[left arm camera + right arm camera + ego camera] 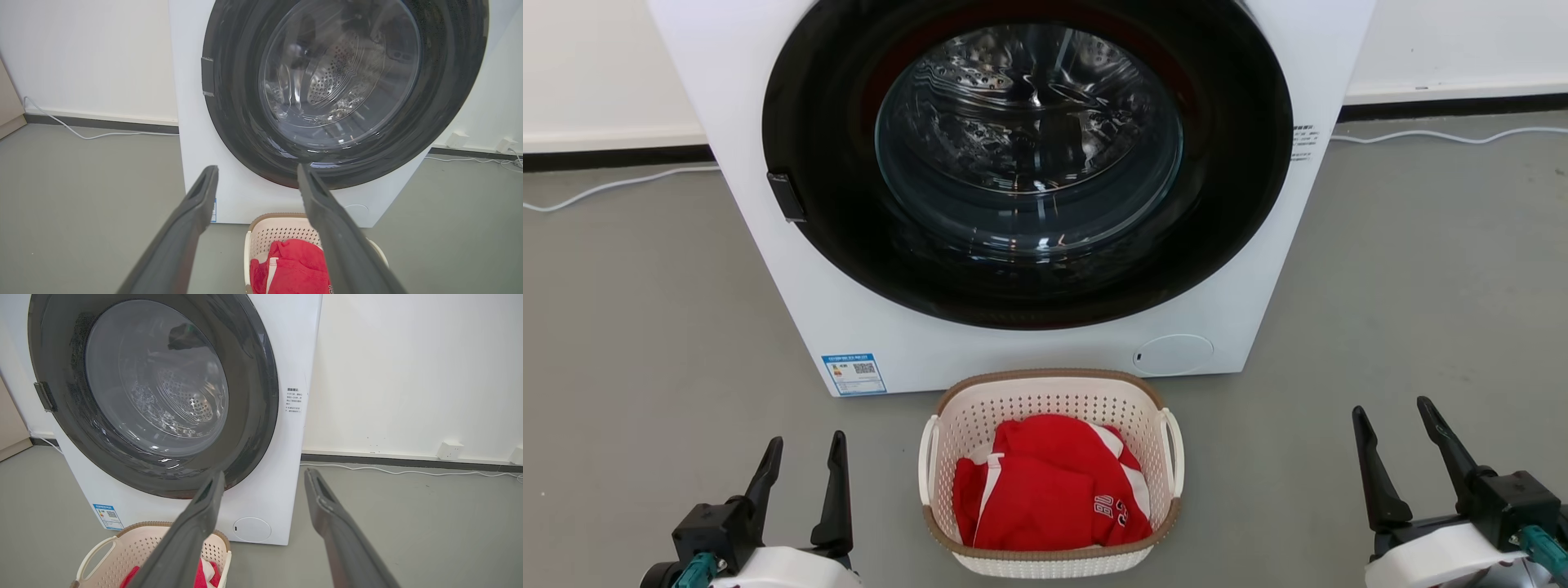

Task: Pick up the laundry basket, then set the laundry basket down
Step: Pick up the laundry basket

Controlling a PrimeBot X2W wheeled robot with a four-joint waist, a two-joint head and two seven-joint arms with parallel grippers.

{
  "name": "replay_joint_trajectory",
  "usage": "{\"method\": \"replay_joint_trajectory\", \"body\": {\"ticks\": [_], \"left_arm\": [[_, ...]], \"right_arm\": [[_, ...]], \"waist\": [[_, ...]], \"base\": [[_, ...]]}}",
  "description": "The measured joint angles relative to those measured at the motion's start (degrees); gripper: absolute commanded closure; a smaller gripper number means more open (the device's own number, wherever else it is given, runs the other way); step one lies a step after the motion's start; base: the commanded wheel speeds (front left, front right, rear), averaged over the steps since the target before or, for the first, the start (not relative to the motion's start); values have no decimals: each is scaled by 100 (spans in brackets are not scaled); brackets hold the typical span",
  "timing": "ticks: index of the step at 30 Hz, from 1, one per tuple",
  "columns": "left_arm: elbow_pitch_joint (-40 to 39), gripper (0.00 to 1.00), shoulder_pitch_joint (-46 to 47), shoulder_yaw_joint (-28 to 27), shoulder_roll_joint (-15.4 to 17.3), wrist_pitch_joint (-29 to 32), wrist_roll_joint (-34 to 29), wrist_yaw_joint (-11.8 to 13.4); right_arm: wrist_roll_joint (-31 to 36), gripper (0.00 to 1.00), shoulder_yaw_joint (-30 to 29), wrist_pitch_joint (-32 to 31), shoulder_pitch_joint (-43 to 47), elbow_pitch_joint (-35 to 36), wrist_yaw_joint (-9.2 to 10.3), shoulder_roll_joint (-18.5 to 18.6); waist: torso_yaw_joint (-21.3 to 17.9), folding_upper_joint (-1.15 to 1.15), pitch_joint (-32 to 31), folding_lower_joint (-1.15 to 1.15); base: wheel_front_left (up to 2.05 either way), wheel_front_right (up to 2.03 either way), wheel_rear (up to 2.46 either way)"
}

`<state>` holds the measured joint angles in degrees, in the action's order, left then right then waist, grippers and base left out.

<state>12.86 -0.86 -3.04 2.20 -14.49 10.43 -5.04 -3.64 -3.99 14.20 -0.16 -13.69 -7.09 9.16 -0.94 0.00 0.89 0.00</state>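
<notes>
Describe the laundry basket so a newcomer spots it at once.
Find the big white washing machine with the round dark door. On the grey floor directly in front of it sits the laundry basket. It is the small cream perforated tub with a brown rim and white side handles, holding a red shirt.

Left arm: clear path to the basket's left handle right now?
Probably yes. The left gripper is open and apart from the basket; only floor lies between it and that white handle, nothing in the way.

White front-loading washing machine [890, 351] on grey floor [645, 327], white cable [605, 186] behind
</notes>
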Motion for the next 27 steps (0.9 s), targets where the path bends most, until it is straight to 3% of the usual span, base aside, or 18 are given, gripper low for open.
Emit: {"method": "replay_joint_trajectory", "body": {"ticks": [17,27], "left_arm": [[288,0,563,125,-1,-15,-53,49],[1412,0,1834,399,-18,-15,-118,53]], "right_arm": [[-193,0,-4,0,-605,-130,-3,-75],[-160,0,-74,1,-1464,-703,-4,-203]], "waist": [[35,0,689,0],[52,0,1544,0]], "base": [[0,0,0],[0,0,0]]}}
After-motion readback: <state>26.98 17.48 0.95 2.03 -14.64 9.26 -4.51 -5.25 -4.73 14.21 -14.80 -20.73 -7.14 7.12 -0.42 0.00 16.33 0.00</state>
